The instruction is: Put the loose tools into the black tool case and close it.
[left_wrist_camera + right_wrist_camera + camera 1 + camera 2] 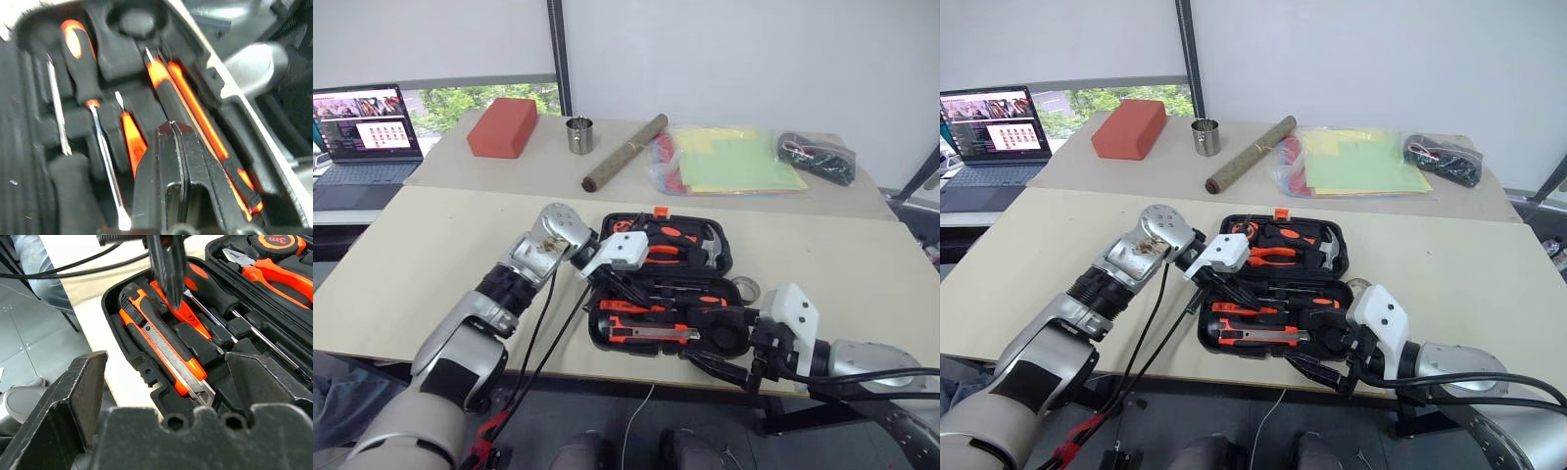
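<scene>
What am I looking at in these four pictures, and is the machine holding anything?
You see a humanoid robot at a table. The two wide pictures come from cameras in its head, looking down over its arms. The two close-ups come from a camera on each wrist.

In front lies an open black tool case with screwdrivers, a utility knife, pliers and a hammer in its slots. Behind it are a red block, a metal cup, a brown tube and a plastic bag.

The left gripper is shut, poised over the case, holding nothing that I can see. The right gripper is open and empty at the case's near edge.
</scene>
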Tool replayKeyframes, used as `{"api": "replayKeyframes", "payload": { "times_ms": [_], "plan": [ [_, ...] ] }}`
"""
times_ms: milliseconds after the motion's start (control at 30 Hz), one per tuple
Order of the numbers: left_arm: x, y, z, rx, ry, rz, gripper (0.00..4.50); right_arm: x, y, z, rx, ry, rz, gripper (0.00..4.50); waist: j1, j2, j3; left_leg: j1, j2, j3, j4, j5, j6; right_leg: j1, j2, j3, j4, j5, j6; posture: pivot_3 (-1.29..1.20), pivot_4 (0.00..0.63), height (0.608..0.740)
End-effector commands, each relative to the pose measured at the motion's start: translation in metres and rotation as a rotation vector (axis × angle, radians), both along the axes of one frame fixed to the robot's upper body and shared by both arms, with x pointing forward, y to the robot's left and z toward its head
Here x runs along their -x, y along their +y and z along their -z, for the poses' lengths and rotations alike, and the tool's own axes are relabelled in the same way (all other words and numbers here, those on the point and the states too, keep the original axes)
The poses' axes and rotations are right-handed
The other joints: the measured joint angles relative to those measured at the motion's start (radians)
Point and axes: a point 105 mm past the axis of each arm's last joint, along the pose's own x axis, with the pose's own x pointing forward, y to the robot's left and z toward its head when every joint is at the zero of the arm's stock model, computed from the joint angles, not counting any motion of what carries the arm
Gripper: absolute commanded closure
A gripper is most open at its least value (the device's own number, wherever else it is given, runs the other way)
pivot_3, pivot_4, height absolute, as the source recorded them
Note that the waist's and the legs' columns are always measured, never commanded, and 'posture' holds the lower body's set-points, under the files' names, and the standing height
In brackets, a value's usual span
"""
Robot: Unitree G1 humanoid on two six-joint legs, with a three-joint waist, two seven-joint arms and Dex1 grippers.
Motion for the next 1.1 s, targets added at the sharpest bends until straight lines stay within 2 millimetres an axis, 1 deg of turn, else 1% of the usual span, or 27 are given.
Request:
{"api": "replayKeyframes", "payload": {
  "times_ms": [33, 167, 233, 300, 533, 767, 867, 1033, 1100],
  "plan": [
    [0.008, 0.002, 0.003, -0.035, -0.043, 0.067, 4.47, 0.002, 0.003, -0.01, 0.0, -0.054, -0.019, 0.0, 0.0, 0.0, 0.0, 0.0, 0.0, 0.0, 0.0, 0.0, 0.0, 0.0, 0.0, 0.0, 0.0, 0.0, 0.0, 0.0, 0.15, 0.736],
    [0.013, 0.006, 0.017, -0.085, -0.052, 0.096, 4.47, 0.001, 0.003, -0.01, -0.003, -0.054, -0.017, 0.0, 0.002, 0.0, 0.0, 0.0, 0.0, 0.0, 0.0, 0.0, 0.0, 0.001, 0.0, 0.0, 0.0, 0.0, 0.0, 0.0, 0.15, 0.736],
    [0.015, 0.009, 0.031, -0.133, -0.077, 0.122, 4.47, 0.001, 0.003, -0.009, -0.005, -0.051, -0.014, 0.0, 0.003, 0.0, 0.0, 0.0, 0.0, 0.0, 0.0, 0.0, 0.0, 0.001, 0.0, 0.0, 0.0, 0.0, 0.0, 0.0, 0.15, 0.736],
    [0.013, 0.012, 0.041, -0.168, -0.105, 0.137, 4.47, 0.001, 0.003, -0.008, -0.004, -0.047, -0.009, 0.0, 0.003, 0.0, 0.0, 0.001, 0.0, 0.0, 0.0, 0.0, 0.0, 0.001, 0.0, 0.0, 0.0, 0.0, 0.0, 0.0, 0.15, 0.736],
    [0.009, 0.008, 0.04, -0.155, -0.124, 0.135, 4.47, 0.002, 0.001, -0.008, -0.005, -0.046, -0.001, 0.0, 0.006, 0.0, -0.001, 0.004, 0.0, 0.0, 0.0, 0.0, 0.0, 0.004, -0.002, 0.0, 0.0, 0.0, 0.001, 0.0, 0.15, 0.736],
    [0.009, 0.01, 0.062, -0.203, -0.182, 0.158, 4.47, 0.002, 0.001, -0.008, -0.004, -0.048, 0.004, 0.0, 0.008, 0.0, -0.006, 0.004, 0.0, 0.0, 0.001, 0.0, 0.0, 0.004, -0.002, 0.001, -0.001, 0.002, 0.001, 0.0, 0.15, 0.736],
    [0.009, 0.011, 0.065, -0.204, -0.187, 0.155, 4.47, 0.001, 0.001, -0.008, -0.002, -0.048, 0.006, 0.0, 0.008, -0.001, -0.008, 0.006, 0.0, 0.0, 0.001, -0.001, 0.001, 0.007, -0.003, 0.001, -0.001, 0.002, 0.001, 0.0, 0.15, 0.736],
    [0.002, 0.015, 0.073, -0.216, -0.208, 0.104, 4.47, 0.0, -0.001, -0.008, 0.002, -0.047, 0.008, 0.0, 0.007, 0.0, -0.009, 0.009, 0.0, 0.0, 0.0, -0.001, 0.002, 0.009, -0.003, 0.001, -0.002, 0.002, 0.002, 0.0, 0.15, 0.736],
    [0.002, 0.017, 0.074, -0.216, -0.208, 0.104, 4.47, 0.0, -0.001, -0.009, 0.003, -0.047, 0.005, 0.0, 0.008, 0.0, -0.009, 0.011, 0.001, 0.0, 0.0, -0.002, 0.002, 0.012, -0.003, 0.001, -0.003, 0.002, 0.005, 0.0, 0.15, 0.736]
  ]
}}
